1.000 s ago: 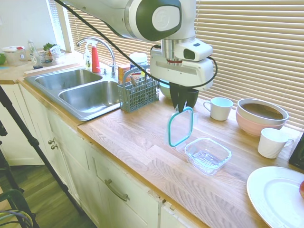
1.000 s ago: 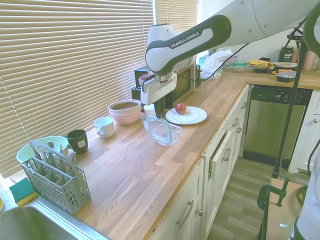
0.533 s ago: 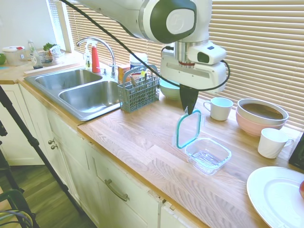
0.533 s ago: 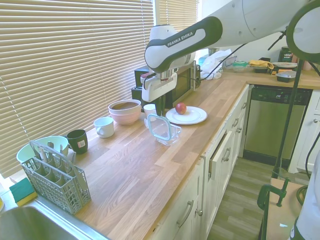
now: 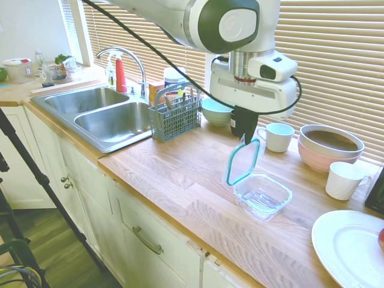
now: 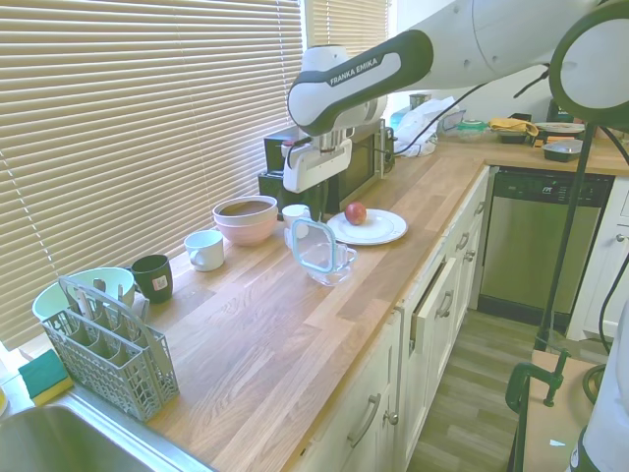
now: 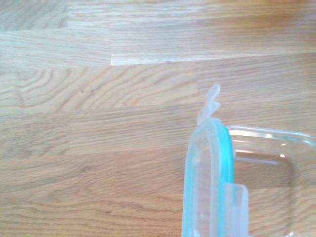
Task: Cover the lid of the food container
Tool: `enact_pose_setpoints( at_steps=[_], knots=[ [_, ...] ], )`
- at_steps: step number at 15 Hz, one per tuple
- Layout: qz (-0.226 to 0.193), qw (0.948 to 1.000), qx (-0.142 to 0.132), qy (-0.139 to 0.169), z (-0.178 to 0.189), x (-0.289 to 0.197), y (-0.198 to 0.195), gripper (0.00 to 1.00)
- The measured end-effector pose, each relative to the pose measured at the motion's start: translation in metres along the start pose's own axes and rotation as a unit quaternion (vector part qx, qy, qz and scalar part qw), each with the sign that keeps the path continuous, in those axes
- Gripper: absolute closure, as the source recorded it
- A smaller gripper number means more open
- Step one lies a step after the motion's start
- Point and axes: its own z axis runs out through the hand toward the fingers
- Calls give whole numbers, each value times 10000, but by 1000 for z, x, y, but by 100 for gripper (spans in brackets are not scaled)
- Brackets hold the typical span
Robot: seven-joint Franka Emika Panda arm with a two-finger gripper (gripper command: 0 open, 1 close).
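Gripper (image 5: 249, 139) pinched on the top edge of the lid (image 5: 242, 162), which hangs nearly upright, teal rim edge-on to my first exterior camera. Its lower edge sits at the near-left rim of the food container (image 5: 263, 195); I cannot tell whether the two touch. From the second exterior camera the gripper (image 6: 312, 213) holds the lid (image 6: 314, 245) tilted over the food container (image 6: 332, 267), which rests on the wooden counter (image 6: 256, 334).

Wrist camera: lid (image 7: 207, 182) seen edge-on, one clear snap tab sticking out past the rim, the glass corner of the container (image 7: 269, 163) behind it.

Readable text: "FRANKA EMIKA" on the arm's dark band (second exterior camera only). No other print legible to me.

Nearby on the counter: white mug (image 5: 277, 136), pink-and-white bowls (image 5: 330, 145), a second white cup (image 5: 344, 180), teal bowl (image 5: 217, 111), white plate (image 5: 348, 246). Red apple (image 6: 356, 212) sits on the plate (image 6: 378, 232) in the second exterior view. Grey utensil caddy (image 5: 175, 116) stands beside the sink (image 5: 99, 111).
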Motion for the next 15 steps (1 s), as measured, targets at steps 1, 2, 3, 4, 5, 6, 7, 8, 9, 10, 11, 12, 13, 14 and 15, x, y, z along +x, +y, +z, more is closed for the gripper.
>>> enact_pose_setpoints(
  at_steps=[1,2,3,4,5,6,7,8,9,10,11,12,13,14,15],
  knots=[
    [12,10000,10,-1,-1,1,2,100],
    [25,10000,19,2,-2,2,4,100],
    [33,10000,27,0,-3,2,5,100],
    [42,10000,30,-4,-3,3,6,100],
    [53,10000,32,-8,-3,4,8,100],
    [64,10000,36,-16,-2,6,11,100],
    [75,10000,46,-30,-1,9,16,100],
    [99,9999,63,-55,0,12,23,100],
    [114,9999,88,-86,2,16,29,100],
    [126,9998,120,-118,4,20,37,100],
    [142,9997,137,-147,7,24,43,100],
    [161,9996,156,-180,10,27,48,100],
    [187,9995,179,-201,13,31,52,100],
    [215,9993,200,-219,15,35,54,100],
    [245,9992,228,-234,18,39,56,100]
  ],
)
